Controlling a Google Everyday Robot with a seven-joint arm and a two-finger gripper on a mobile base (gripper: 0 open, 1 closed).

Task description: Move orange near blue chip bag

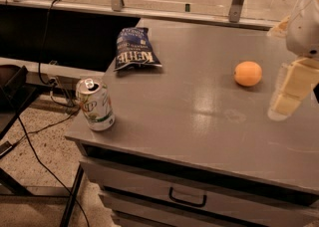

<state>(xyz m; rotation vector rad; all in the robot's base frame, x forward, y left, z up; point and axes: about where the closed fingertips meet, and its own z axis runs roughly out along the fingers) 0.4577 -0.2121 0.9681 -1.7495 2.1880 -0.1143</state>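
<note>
The orange lies on the grey table top, right of centre. The blue chip bag, dark navy with white "Kettle" lettering, lies flat near the table's far left corner, well apart from the orange. My gripper hangs at the right edge of the view, just right of the orange and slightly nearer the front, well above the table. It holds nothing that I can see and is not touching the orange.
A silver-green soda can stands upright at the table's front left corner. The table has a drawer with a handle below its front edge. A low glass railing runs behind the table. Cables lie on the floor at left.
</note>
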